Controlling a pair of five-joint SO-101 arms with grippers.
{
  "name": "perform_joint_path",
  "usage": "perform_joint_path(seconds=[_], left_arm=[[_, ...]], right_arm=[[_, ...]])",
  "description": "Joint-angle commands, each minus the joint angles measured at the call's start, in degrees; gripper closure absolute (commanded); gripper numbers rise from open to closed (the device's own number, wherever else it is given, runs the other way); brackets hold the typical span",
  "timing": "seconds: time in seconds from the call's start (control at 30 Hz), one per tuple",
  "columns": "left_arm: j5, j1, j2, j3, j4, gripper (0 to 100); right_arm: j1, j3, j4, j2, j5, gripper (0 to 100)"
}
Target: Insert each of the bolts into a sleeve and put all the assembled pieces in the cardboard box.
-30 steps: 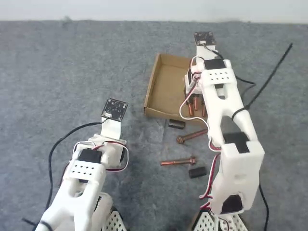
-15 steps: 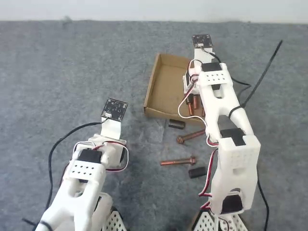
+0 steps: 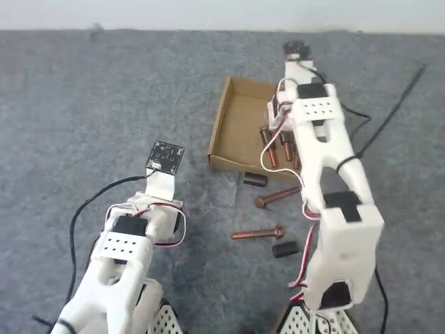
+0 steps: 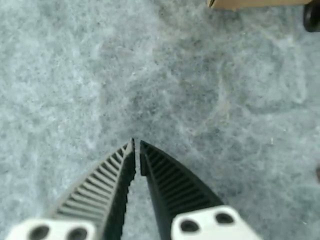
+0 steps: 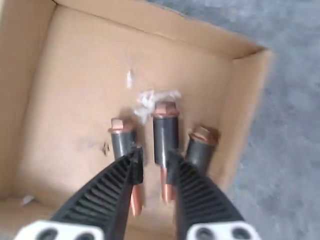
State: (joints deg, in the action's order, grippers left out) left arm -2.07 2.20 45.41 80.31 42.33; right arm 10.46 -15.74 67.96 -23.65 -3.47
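The cardboard box (image 3: pixel 219 132) lies open on the grey carpet. My right arm (image 3: pixel 313 118) reaches over it. In the right wrist view three assembled pieces lie side by side on the box floor (image 5: pixel 75 100): a left piece (image 5: pixel 122 140), a middle piece (image 5: pixel 165 132) and a right piece (image 5: pixel 201 147). My right gripper (image 5: pixel 155 154) hangs open just above them, the middle piece's copper shank showing between its fingers. Two loose bolts (image 3: pixel 277 197) (image 3: pixel 257 234) and two black sleeves (image 3: pixel 255 180) (image 3: pixel 284 249) lie in front of the box. My left gripper (image 4: pixel 136 144) is shut and empty over bare carpet.
The left arm (image 3: pixel 132 236) stands at the near left, well away from the parts. A black cable (image 3: pixel 389 111) runs off to the right of the right arm. A box corner (image 4: pixel 250 4) and a sleeve (image 4: pixel 312 15) lie far from the left gripper.
The right arm swung a little to the left over the box, then back to the right. The left arm has stayed still.
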Motion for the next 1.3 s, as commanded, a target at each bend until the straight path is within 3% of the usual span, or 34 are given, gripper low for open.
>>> perform_joint_path(seconds=[0.0, 0.1, 0.27, 0.37, 0.6, 0.9, 1.27], left_arm=[[-0.3, -0.4, 1.2, -0.2, -1.3, 99], [-0.2, -0.4, 1.2, -0.2, -1.3, 99], [-0.2, -0.4, 1.2, 0.6, -1.5, 99], [-0.2, -0.4, 1.2, 0.7, -1.3, 99], [-0.2, -0.4, 1.2, 0.7, -1.3, 99], [-0.2, -0.4, 1.2, 0.7, -1.3, 99], [-0.3, -0.4, 1.2, 0.7, -1.3, 99]], right_arm=[[-0.1, -1.9, 6.0, 7.9, 0.6, 99.5], [0.2, 0.7, 11.6, 10.0, 2.0, 99.3], [1.7, 4.8, 23.1, 16.4, 19.7, 99.3], [2.3, 9.3, 27.1, 21.3, 24.0, 99.3], [2.2, 30.0, 23.5, 33.6, 25.1, 99.3], [2.3, 53.9, 21.8, 50.2, 37.5, 99.3], [7.5, 73.7, 17.6, 65.9, 55.2, 99.1]])
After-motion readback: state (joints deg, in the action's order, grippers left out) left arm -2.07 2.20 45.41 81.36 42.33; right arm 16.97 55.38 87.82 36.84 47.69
